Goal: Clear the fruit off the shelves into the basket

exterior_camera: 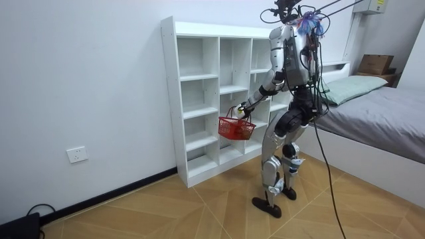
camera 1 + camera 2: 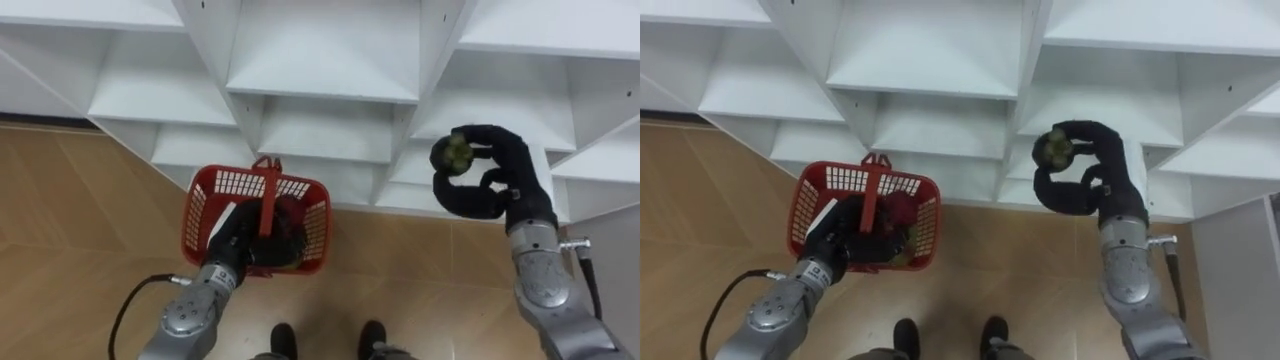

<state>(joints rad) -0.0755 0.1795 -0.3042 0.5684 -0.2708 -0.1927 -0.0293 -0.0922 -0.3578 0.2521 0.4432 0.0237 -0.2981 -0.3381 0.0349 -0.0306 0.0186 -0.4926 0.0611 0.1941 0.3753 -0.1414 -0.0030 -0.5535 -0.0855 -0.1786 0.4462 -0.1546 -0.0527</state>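
Nearest of all, the left hand (image 2: pixel 240 245) is seen low over the wooden floor (image 2: pixel 80 220), its forearm reaching in from the lower left. Its fingers (image 2: pixel 845 240) are curled round the handle (image 2: pixel 268 200) of a red basket (image 2: pixel 197 215), which is carried hanging just in front of the closet's lowest shelves. Inside the basket a dark red, rounded thing (image 2: pixel 902 212) is glimpsed beside the hand (whether it is a fruit cannot be told). Much of the basket's inside is covered by the hand itself.

A little farther out and to the right, the right hand (image 2: pixel 505 170) is held raised, with the forearm rising from the lower right and the wrist bent toward the left. A small dark fruit with a green cap (image 2: pixel 455 153) is clamped between the curled fingers above and the thumb below. The fruit is held well apart from the basket, in front of a shelf edge and resting on no shelf.

Beyond both hands the white closet (image 2: pixel 330 70) is spread out, its open compartments set in rows and columns.

In the room view the robot is shown standing upright on the floor, facing the closet, which is set against a white wall (image 1: pixel 80 79). The basket is seen hanging at about hip height. A bed (image 1: pixel 392 113) is placed behind the robot, at the room view's right.
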